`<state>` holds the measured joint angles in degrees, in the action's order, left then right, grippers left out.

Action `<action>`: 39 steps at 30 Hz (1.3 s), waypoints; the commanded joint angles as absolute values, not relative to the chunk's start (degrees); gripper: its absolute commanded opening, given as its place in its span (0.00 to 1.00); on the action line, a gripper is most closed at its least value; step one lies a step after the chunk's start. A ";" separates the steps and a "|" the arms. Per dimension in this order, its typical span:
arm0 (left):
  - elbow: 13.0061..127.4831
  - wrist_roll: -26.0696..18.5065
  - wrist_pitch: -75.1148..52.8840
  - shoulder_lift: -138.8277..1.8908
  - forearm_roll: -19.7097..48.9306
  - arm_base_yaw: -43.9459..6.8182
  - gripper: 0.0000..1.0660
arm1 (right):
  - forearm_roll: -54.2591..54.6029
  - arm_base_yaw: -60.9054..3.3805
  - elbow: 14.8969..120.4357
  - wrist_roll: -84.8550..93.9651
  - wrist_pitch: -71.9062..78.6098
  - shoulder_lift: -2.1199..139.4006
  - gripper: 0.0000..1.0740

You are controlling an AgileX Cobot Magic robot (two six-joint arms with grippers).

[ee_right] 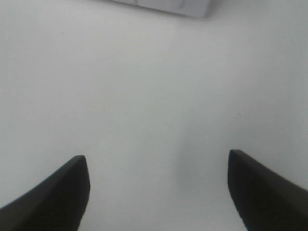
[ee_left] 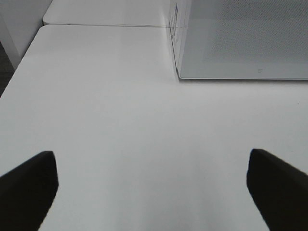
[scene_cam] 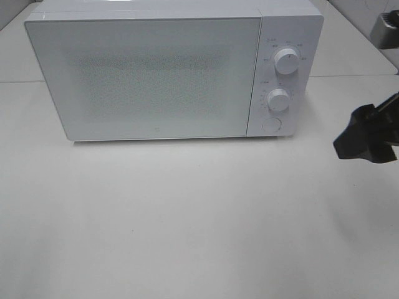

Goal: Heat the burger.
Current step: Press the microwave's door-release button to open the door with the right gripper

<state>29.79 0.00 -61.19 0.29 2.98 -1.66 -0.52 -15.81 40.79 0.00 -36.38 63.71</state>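
The left end effector (ee_left: 150,159) hangs over the worktop (ee_left: 120,106), fingers wide apart and empty. The white microwave (scene_cam: 156,75) is closed and the burger shows in no view, so it may already be inside with the timer knob (scene_cam: 277,99) unturned. The right end effector (ee_right: 156,156), also spread and empty, hovers near the dials.

I can't read any text from here. The microwave (scene_cam: 149,75) carries tiny markings around its upper dial (scene_cam: 286,60) and lower dial (scene_cam: 278,99), a small logo (scene_cam: 154,131) low on the door, and a side label (ee_left: 174,17), all too blurred.
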 commanded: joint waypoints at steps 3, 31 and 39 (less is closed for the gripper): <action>29.56 0.00 -61.36 1.20 2.92 -1.49 0.94 | 0.00 -7.22 41.31 -2.98 -39.02 64.11 0.74; 29.56 0.00 -61.36 1.20 2.92 -1.49 0.94 | -2.92 -5.44 39.53 1.78 -58.61 26.07 0.71; 29.56 0.00 -61.36 1.20 2.92 -1.49 0.94 | -2.75 -5.44 33.52 2.64 -55.98 13.01 0.71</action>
<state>29.79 0.00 -61.19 0.29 2.98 -1.66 -2.64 -5.61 33.63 1.78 -56.89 13.64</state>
